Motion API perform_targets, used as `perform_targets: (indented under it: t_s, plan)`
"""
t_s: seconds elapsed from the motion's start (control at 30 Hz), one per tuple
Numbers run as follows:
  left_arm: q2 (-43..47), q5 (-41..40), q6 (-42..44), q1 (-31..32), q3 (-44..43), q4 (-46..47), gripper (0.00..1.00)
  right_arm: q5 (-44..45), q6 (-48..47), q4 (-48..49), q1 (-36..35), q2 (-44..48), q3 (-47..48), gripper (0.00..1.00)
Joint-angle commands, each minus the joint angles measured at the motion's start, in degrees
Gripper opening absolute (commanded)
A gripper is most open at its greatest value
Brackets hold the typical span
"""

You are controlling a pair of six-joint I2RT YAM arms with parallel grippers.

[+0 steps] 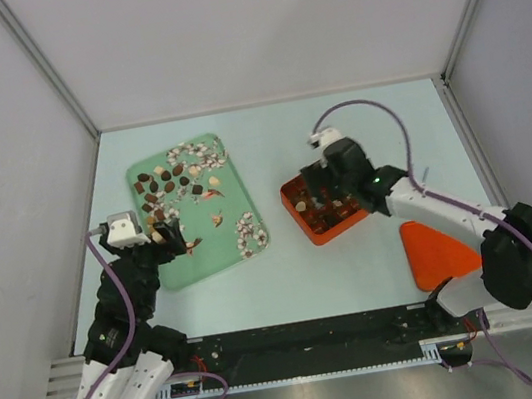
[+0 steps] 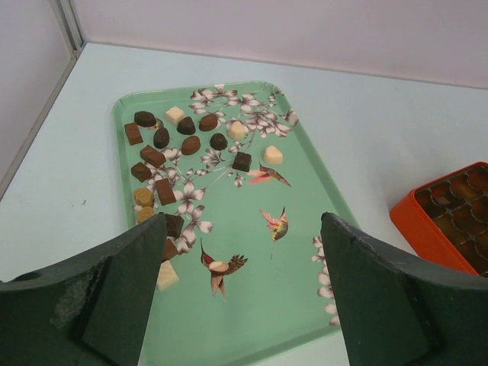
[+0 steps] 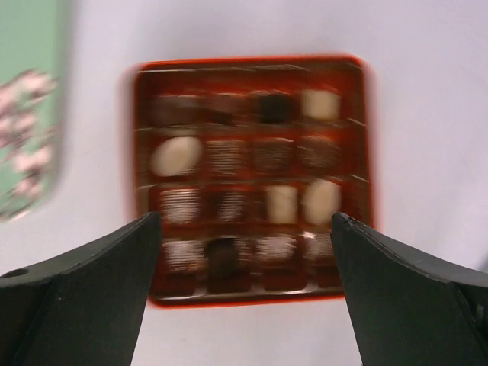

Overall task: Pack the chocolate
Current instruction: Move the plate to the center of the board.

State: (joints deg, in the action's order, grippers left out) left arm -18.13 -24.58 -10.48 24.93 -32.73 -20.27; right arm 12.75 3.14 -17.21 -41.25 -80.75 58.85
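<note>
Most of the chocolate (image 2: 183, 137) is scattered over the far left corner of the green flowered tray (image 2: 305, 252). It's dark rounds and squares with a few cream ones mixed in, and a couple of tan pieces are lined up along the left edge. One dark piece and one cream piece are seen right beside the left finger (image 2: 114, 290) of the left gripper (image 2: 244, 221). That gripper is held wide open above the tray's near left edge, with nothing caught between the jaws, and the main bunch is found ahead of it toward the far edge.

More pieces, cream and dark, are seated in the cells of the orange box (image 3: 252, 62), but that view is blurred, so a count can't be made. The right gripper (image 3: 244, 221) is poised over the box, jaws spread wide and empty too. The box is set on the table (image 1: 292, 297) off the tray's right edge, not touching it.
</note>
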Motion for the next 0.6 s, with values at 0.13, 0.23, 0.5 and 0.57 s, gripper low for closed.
perform_targets:
  t_s: [0.13,0.23,0.5,0.57]
  plan:
    - [-0.2,1.5,0.2,-0.4,0.1,1.1,0.87,-18.8,8.9,4.0,25.7,-0.2,-4.0,0.96]
    - [-0.2,1.6,0.3,-0.4,0.1,1.1,0.87,-23.9,9.3,6.3,29.6,-4.1,-4.0,0.96]
    - [-0.1,2.1,0.4,-0.4,0.1,1.3,0.87,-33.3,8.0,4.8,28.0,-7.7,-5.1,0.95]
    - [0.0,2.2,0.3,-0.4,0.1,1.3,0.87,-34.5,8.2,4.6,25.8,-6.1,-6.4,0.95]
